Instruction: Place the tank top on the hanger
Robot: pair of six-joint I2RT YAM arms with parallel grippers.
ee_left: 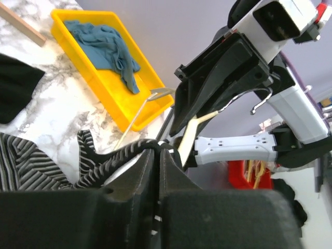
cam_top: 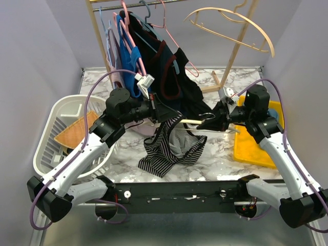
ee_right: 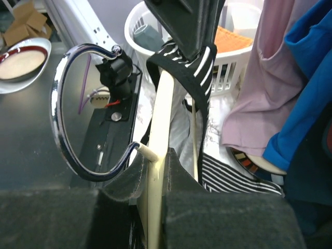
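Over marble table (cam_top: 220, 159), arms (cam_top: 97, 138) angle inward — left claw (ee_left: 157, 153) pinches tank top (cam_top: 166, 151), right claw (ee_right: 155, 155) clamps hanger (ee_right: 161, 114).

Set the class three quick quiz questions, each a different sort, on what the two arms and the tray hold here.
1. True or false: the right claw grips the pale cream wooden hanger.
2. The yellow plastic tray holds: A teal-blue cloth, B pink hanger, C white basket?
3. Which claw pinches a strap of the black-and-white striped tank top?
Key: 1 true; 2 A; 3 the left claw.
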